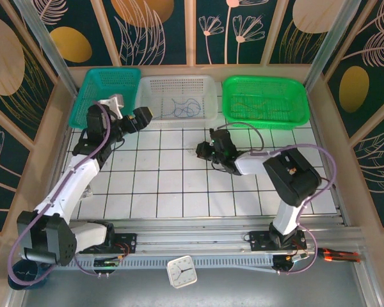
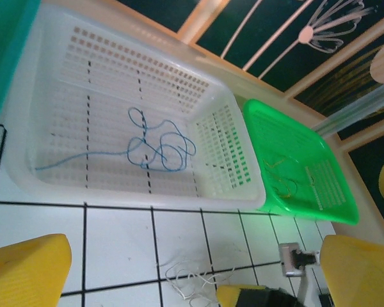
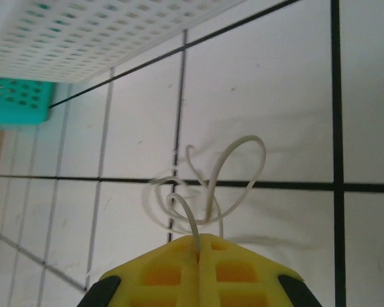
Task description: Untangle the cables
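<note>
Toward 12 o'clock on the tiled worktop [image 1: 166,192], seen from above, a clear white basket [image 1: 147,84] sits against the far edge. A teal basket [image 1: 105,80] is at 11 o'clock and a green basket [image 1: 296,116] at 1 o'clock, the three side by side.

The blue cable [image 2: 160,144] lies loosely coiled on the floor of the white basket, one end trailing out toward 9 o'clock in the left wrist view. A thin yellowish cable [image 2: 285,185] lies in the green basket.

The whitish cable [image 3: 256,139] is out on the tiles near the middle of the worktop, just in front of the white basket. It forms a few small loops that stand up off the tile.

The right claw [image 3: 200,240] is pressed closed, its yellow pads pinching one strand of the whitish cable, and the loops rise toward 12 o'clock from its tip.

The left claw [image 1: 137,118] is spread wide and holds nothing. It hovers at the near corner where the teal and white baskets meet, pointing toward 2 o'clock.
</note>
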### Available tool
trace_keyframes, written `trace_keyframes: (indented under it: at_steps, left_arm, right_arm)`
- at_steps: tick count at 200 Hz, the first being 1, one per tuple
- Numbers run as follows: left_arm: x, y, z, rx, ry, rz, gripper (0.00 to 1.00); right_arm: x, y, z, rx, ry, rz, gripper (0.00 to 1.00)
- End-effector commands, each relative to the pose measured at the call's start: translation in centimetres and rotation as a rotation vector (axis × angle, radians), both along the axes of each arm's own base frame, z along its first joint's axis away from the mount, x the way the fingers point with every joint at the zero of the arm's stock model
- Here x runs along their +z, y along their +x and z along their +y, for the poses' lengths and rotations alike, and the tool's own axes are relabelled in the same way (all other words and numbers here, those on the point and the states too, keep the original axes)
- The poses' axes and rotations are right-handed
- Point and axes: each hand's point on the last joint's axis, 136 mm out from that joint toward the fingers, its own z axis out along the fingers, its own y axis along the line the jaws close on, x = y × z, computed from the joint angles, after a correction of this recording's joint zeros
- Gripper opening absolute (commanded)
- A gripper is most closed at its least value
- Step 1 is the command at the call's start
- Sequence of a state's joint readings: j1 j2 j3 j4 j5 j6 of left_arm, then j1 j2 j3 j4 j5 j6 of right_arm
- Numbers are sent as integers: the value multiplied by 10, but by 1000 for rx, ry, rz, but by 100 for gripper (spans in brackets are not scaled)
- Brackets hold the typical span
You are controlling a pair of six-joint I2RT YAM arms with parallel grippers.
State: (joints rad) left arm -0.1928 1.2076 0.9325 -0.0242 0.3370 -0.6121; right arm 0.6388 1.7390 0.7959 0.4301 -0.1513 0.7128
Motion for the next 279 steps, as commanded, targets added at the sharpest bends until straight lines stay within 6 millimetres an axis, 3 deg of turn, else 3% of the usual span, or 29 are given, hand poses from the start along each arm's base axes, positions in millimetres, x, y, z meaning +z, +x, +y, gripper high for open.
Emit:
trace_keyframes:
  at_steps: [1, 50, 121, 219, 279]
  left_arm:
    - [-6, -13, -20, -65, -52, 6, 99]
    - [-41, -36, -62, -176, -110, 70, 99]
    - [-74, -55, -101, -272, -173, 129, 82]
    - [-95, -51, -125, -294, -201, 175, 65]
    - [-102, -47, -127, -285, -192, 187, 53]
  right_arm:
    - [54, -5, 2, 44, 95, -141, 0]
    - [99, -33, -1, 131, 181, -254, 0]
    - [121, -45, -2, 151, 248, -282, 0]
    - [140, -57, 10, 189, 291, -307, 0]
    - [149, -62, 18, 209, 305, -323, 0]
